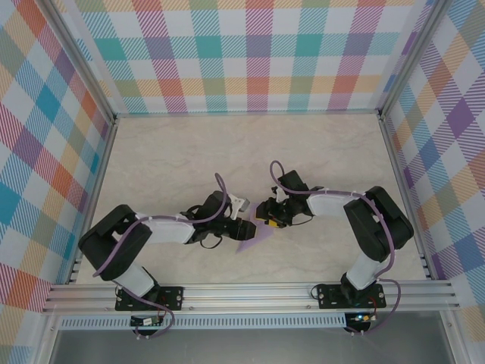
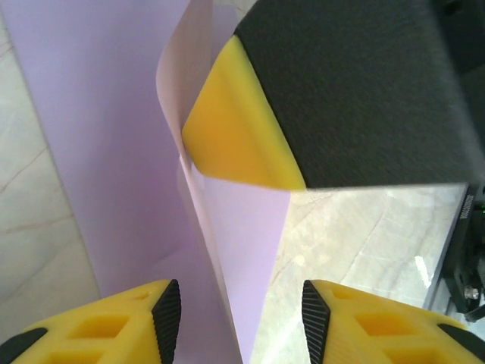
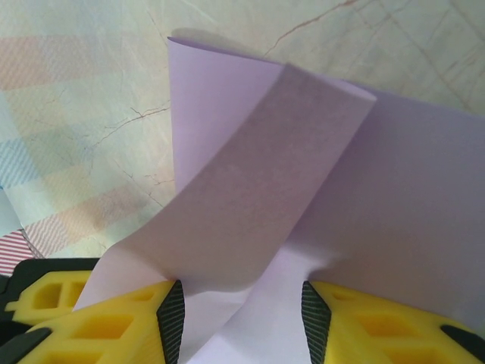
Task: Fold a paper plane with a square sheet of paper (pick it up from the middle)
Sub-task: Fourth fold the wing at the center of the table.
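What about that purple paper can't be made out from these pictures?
- Top view: the purple paper is too small to read its folds; the left gripper and right gripper cover its upper part.
- Left wrist view: the right gripper's finger hides the paper's far end.
- Right wrist view: a curled flap hides the sheet beneath; the frame crops its right side.

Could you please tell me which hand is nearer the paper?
Right: a flap of the paper rests against the right hand; the left hand straddles its raised edge, apart.
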Robot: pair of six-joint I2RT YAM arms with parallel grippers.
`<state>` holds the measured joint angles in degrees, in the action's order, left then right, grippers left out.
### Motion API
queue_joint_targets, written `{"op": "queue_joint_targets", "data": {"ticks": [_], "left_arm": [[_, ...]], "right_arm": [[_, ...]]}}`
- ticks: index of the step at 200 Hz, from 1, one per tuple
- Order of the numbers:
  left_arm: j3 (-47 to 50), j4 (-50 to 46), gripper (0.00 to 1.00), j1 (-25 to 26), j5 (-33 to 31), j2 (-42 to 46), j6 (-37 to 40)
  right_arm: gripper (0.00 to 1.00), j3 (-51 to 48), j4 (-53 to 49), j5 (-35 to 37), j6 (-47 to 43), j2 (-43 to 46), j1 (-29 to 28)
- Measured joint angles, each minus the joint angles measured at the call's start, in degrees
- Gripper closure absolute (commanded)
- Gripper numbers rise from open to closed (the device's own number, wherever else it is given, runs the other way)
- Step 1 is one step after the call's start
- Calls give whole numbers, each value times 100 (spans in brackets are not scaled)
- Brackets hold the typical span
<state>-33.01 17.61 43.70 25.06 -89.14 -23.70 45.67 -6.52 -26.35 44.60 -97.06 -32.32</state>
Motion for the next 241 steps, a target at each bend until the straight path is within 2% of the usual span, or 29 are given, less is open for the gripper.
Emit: {"op": "queue_joint_targets", "data": {"ticks": [49,91,151,241], "left_arm": [[658,236,47,55,-710,999,-839],[942,254,48,568,-1725,1427,-1412],[861,680,50,1075,-2315,813,-1687],[748,1204,70,1141,-2256,66,-1714]], "right_arm": [[52,63,-140,81,-2,0,-4],[52,101,-225,127,-2,0,-4],[52,188,-367,162,-2,-35,-7],[53,256,-474,166,-4,-68,-4]]}}
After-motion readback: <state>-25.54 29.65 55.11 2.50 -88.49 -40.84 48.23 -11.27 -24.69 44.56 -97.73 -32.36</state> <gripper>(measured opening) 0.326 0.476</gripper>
